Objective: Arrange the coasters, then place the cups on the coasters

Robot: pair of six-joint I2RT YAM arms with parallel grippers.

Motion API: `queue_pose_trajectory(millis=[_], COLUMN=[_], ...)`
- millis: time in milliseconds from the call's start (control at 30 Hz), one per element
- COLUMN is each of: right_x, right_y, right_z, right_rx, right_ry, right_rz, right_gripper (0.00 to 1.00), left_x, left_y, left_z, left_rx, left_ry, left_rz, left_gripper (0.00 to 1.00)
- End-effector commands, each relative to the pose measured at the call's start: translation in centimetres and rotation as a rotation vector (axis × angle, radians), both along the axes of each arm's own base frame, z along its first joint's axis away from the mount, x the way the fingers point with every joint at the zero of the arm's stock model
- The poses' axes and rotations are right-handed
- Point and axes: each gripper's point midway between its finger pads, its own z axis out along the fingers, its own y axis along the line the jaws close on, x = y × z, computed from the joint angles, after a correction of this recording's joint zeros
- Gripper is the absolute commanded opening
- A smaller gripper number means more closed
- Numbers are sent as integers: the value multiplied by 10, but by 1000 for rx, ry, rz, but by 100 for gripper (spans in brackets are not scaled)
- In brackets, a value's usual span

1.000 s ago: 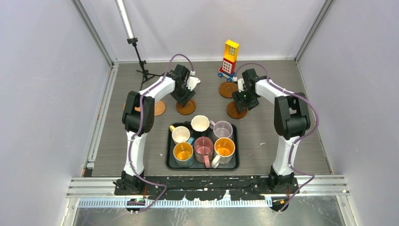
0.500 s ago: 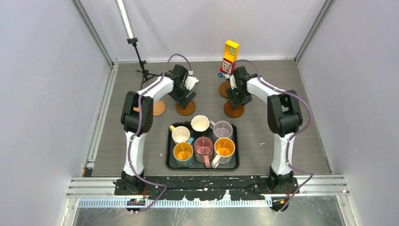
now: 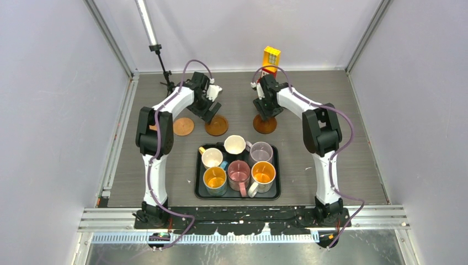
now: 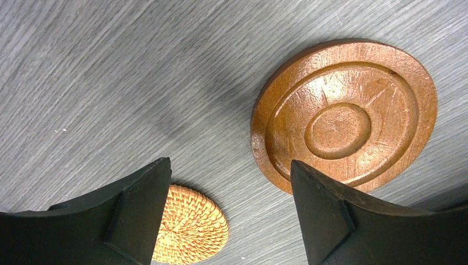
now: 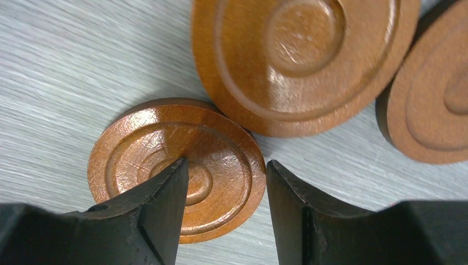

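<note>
Wooden coasters (image 3: 216, 125) laid behind the black tray (image 3: 197, 176)
The left pincer (image 4: 229, 165) and right pincer (image 5: 227, 163) are held apart, empty, by coasters just behind the tray; the cups (image 3: 238, 172) are seen inside it.

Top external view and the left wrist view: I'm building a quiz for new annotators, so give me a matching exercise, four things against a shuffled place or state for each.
Things
1. pink mug
2. toy block tower
3. left gripper
4. woven disc

Places or states
a. at the far edge of the table
b. open, holding nothing
c. flat on the table, apart from the wooden coaster
d. in the black tray, middle of the near row

Pairs: 1-d, 2-a, 3-b, 4-c
</note>
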Motion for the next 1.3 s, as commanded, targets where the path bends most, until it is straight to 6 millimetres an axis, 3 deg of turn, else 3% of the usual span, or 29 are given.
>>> queue_pose_trajectory(millis=[0, 167, 400, 833, 967, 1167, 1267], right_x=[1, 11, 6, -16, -6, 24, 41], right_y=[28, 46, 68, 74, 76, 75, 69], right_z=[-23, -23, -19, -11, 13, 69, 89], right_rx=[2, 18, 52, 95, 114, 216, 255], right_ry=[25, 12, 19, 70, 15, -101, -160], right_rz=[26, 37, 80, 124, 124, 74, 35], right_gripper=[58, 57, 57, 55, 57, 67, 68], left_x=[5, 6, 10, 20, 20, 17, 17], left_y=[-4, -4, -6, -12, -12, -11, -12], left_z=[35, 36, 29, 24, 26, 29, 33], left_rx=[-33, -37, -39, -62, -64, -59, -65], left_ry=[-61, -64, -60, -66, -68, -67, -75], left_rz=[3, 8, 10, 23, 24, 13, 15], left_gripper=[81, 81, 81, 81, 81, 82, 82])
